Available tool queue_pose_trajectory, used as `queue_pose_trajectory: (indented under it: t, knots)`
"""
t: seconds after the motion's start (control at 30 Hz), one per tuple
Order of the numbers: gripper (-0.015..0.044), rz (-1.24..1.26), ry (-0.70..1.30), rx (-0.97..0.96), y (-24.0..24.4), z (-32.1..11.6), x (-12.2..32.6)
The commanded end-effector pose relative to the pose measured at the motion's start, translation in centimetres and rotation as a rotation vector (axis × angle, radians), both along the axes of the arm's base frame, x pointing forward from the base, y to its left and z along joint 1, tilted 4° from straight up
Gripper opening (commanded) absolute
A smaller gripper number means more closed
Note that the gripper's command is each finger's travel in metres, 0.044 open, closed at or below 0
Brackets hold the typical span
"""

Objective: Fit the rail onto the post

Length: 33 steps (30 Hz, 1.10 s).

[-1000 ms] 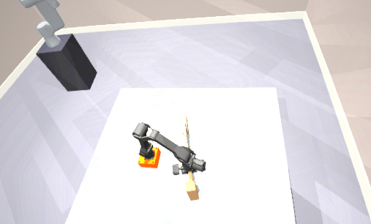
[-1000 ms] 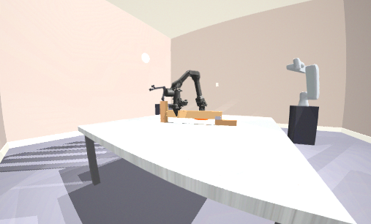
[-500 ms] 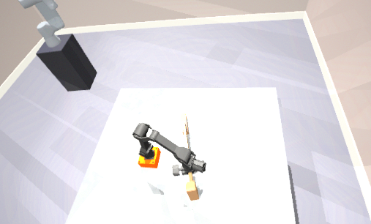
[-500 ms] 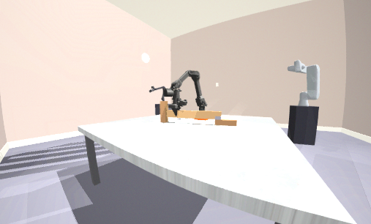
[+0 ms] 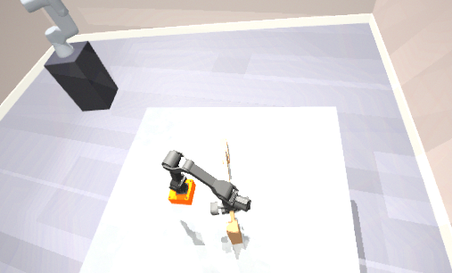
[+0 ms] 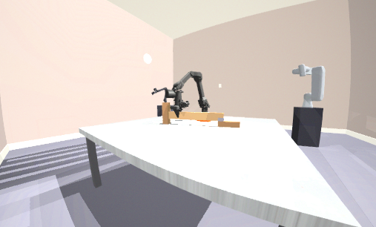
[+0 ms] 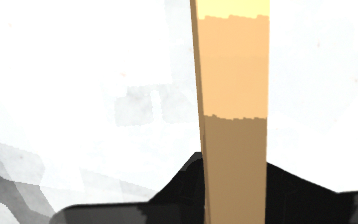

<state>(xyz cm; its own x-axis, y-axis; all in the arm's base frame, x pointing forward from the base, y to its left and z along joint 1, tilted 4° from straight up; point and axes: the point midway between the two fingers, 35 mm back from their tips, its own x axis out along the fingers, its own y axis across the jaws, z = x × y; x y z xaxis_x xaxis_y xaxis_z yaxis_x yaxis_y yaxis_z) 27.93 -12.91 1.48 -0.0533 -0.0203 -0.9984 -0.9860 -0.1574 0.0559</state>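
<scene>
The rail [image 5: 232,217] [image 6: 199,116] [image 7: 234,70] runs between the post [image 5: 234,233] [image 6: 166,113] and the low footboard block [image 6: 231,124]. It looks about level in the exterior view. Its far end is at the grey bracket [image 6: 220,119] on the block; how deep it sits there cannot be told. Its near end appears at or very close to the post's face. The pegs and holes are hidden, so any gap cannot be told. My gripper [image 6: 177,113] [image 7: 217,157] is shut on the rail near the post end, one finger on each side.
The arm's orange base [image 5: 182,194] stands on the white table [image 5: 295,178], to the left of the rail in the top view. The arm reaches over the rail. A grey robot arm on a black pedestal [image 5: 83,78] [image 6: 307,127] stands away from the table.
</scene>
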Motion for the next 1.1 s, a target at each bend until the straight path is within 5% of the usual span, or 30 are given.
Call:
queue_pose_trajectory:
  t: [0.0,0.2,0.77,1.07]
  knots:
    - [0.0000,0.004,-0.008,-0.004,-0.3,0.2,0.3]
    - [0.0000,0.004,-0.008,-0.004,-0.4,0.2,0.3]
    - [0.0440,0.000,0.000,0.000,-0.2,0.0,0.0]
    - [0.0440,0.004,-0.007,-0.001,2.7,2.8,-0.3]
